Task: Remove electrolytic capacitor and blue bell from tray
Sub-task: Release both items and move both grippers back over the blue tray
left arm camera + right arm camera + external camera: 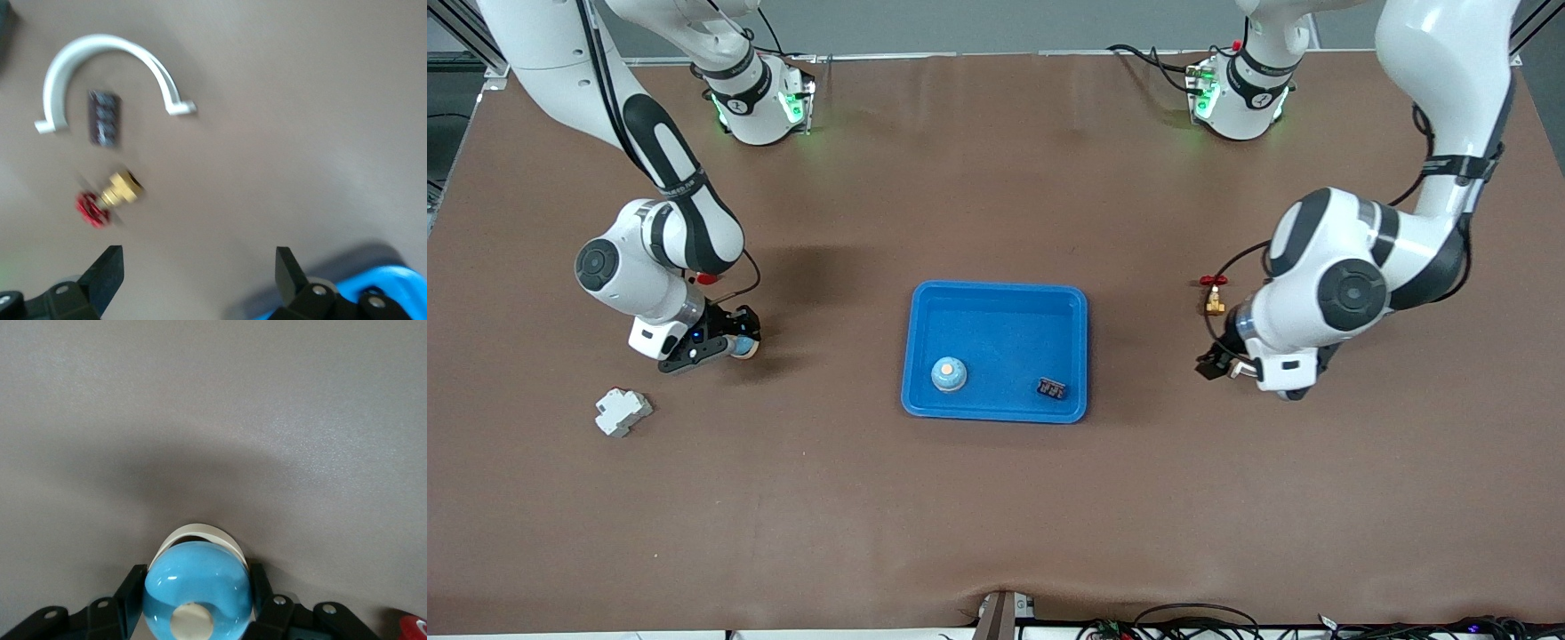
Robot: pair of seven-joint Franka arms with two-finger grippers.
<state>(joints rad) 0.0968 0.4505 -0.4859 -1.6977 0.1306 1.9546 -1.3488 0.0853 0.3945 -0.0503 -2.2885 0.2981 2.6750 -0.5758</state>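
- I see the right gripper clamped on a blue bell, low over bare table, clear of the tray.
- Left gripper is wide open, empty, near the brass valve.
- Second blue bell and a small dark part remain in the tray.
- I can't identify a capacitor.

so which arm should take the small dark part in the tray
left: left claw is open, off the tray end holding the dark part; right claw is shut on a blue bell
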